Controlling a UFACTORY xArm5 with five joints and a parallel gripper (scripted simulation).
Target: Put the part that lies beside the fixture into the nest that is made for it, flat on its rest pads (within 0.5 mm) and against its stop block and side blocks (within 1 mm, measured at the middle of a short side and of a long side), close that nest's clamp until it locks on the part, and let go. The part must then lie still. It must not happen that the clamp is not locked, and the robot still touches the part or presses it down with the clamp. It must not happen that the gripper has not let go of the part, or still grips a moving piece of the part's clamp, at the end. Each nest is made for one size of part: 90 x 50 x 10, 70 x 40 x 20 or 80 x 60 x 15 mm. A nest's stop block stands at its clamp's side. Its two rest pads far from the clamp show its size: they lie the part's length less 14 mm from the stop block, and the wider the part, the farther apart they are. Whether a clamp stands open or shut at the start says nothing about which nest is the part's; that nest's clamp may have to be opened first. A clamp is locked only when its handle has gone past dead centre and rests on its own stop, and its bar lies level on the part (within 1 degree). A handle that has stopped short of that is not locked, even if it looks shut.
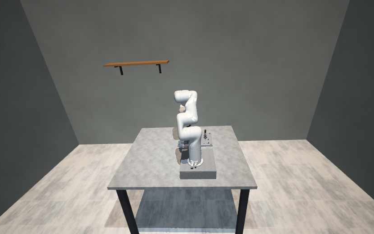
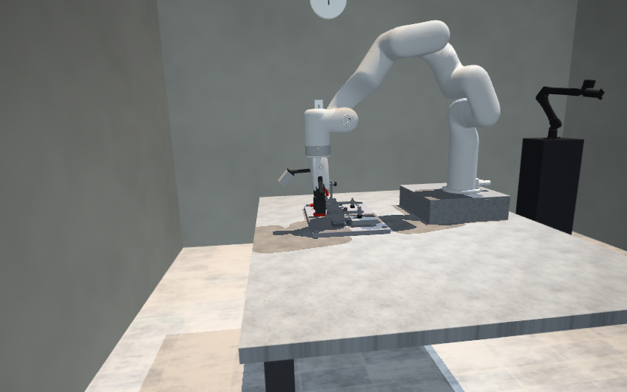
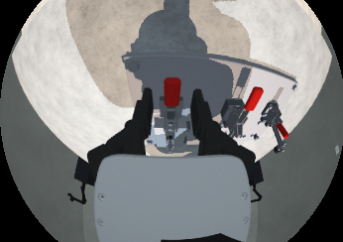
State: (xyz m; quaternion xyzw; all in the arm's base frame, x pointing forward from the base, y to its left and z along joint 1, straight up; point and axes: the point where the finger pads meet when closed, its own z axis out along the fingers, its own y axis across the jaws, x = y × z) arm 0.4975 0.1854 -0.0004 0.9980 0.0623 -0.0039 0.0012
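My gripper (image 2: 319, 209) (image 3: 171, 98) is open, its fingers apart on either side of the red handle (image 3: 171, 92) of the near clamp (image 2: 336, 213). That handle lies low, pointing away from the nest, with dark gaps between it and both fingers. The grey part (image 2: 363, 221) seems to lie in this nest, and the clamp's bar reaches over it with its tip at or just above the part. Whether the handle is past dead centre, and whether the part is flat on its pads and against its blocks, cannot be told. The wrist view hides most of the part.
The fixture plate (image 1: 209, 138) (image 3: 270, 83) carries two more clamps on the wrist view's right. The middle one has a low red handle (image 3: 254, 99); the far one stands open with its red handle (image 3: 283, 130) (image 1: 205, 131) raised. The robot's base block (image 2: 467, 209) stands to the right of the fixture in the exterior view.
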